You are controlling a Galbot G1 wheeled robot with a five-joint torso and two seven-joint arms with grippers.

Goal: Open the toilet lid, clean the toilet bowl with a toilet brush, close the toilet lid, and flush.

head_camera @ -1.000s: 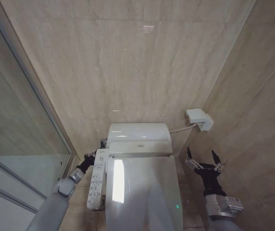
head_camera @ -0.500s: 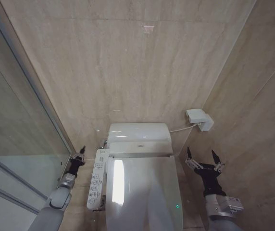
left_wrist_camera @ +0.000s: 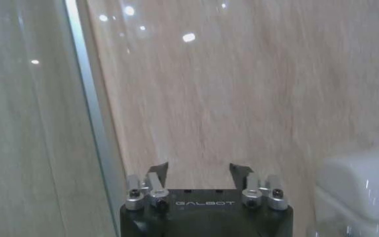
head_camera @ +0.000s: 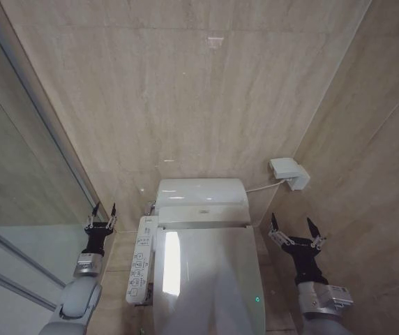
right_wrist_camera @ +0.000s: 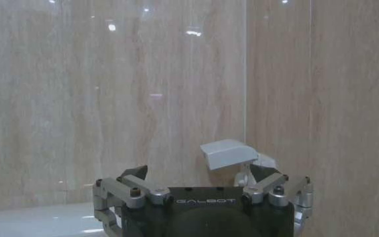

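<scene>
The toilet lid (head_camera: 210, 279) lies closed over the toilet bowl (head_camera: 261, 307), its glossy white surface stretching from the tank (head_camera: 201, 193) toward the robot. The left gripper (head_camera: 100, 209) is raised beside the toilet on the robot's left, fingers apart and holding nothing; the white button panel (head_camera: 141, 259) lies just to the right of it and a little lower, not touching. On the gripper's other side stands the glass shower partition (head_camera: 25, 174), close by. In the left wrist view the left gripper (left_wrist_camera: 199, 170) points at the beige tiled wall (left_wrist_camera: 242, 74), with a rounded white corner of the tank (left_wrist_camera: 360, 187) off to one side.

The right gripper (head_camera: 294, 225) hovers on the opposite side of the toilet, fingers spread wide and empty, the lid's edge near and to its left. Above and beyond it, a small white wall box (head_camera: 288, 172) sits on the side wall. The right wrist view shows the right gripper (right_wrist_camera: 203, 175) facing the wall corner, that wall box (right_wrist_camera: 228, 154) just ahead of its fingertips.
</scene>
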